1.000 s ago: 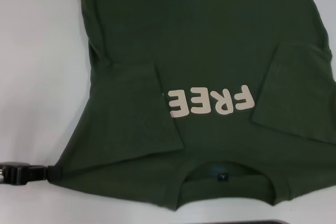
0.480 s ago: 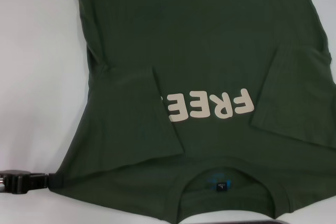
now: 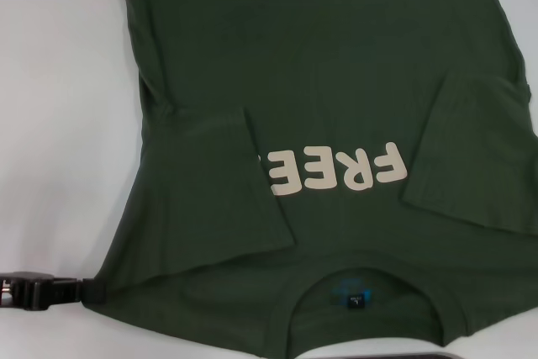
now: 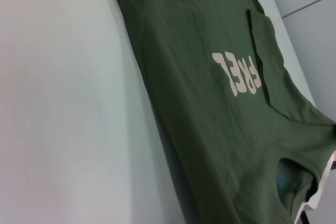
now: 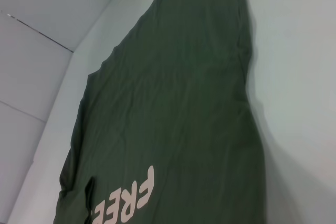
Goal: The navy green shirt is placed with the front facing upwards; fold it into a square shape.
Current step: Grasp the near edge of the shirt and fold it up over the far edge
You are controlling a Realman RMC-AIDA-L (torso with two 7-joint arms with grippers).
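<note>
bench (image 3: 59,124): white, plain | on it: navy green shirt (image 3: 336,81) lay flat, front up, both sleeves folded inward | left tool (image 3: 84,292) at the shirt's shoulder edge, collar beyond it

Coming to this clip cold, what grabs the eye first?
The navy green shirt fills most of the white table, collar nearest the robot, cream "FREE!" lettering partly hidden by the folded-in left sleeve. The left gripper, black, touches the shirt's near left shoulder corner.
</note>
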